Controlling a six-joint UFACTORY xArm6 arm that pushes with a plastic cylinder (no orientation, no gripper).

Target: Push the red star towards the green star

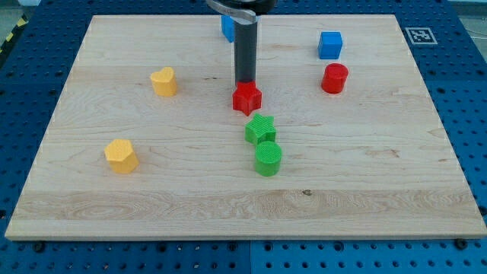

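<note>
Camera view is showing a wooden board [152,183] lying on a blue perforated table [464,91]. My tip [245,82] is sitting at the red star's [246,98] top side, touching it or all but touching it — the rod is standing upright and rising out of the frame at the board's top edge. There are no fingers on this arm, so nothing is gripping; the rod end is only resting against the block.

The red star is lying a little above the board's middle, nearer the top edge than the bottom. The green star [261,129] is lying just below it, slightly toward the right edge, with a narrow strip of wood showing between the two. A green cylinder [268,158] is sitting directly below the green star, touching it.

A blue cube [330,45] and a red cylinder [334,78] are standing toward the top right corner. Another blue block [227,28] is peeking out behind the rod at the top edge — its shape is partly hidden. A yellow heart [163,81] is lying toward the top left, and a yellow block [121,155] is sitting nearer the bottom left corner
</note>
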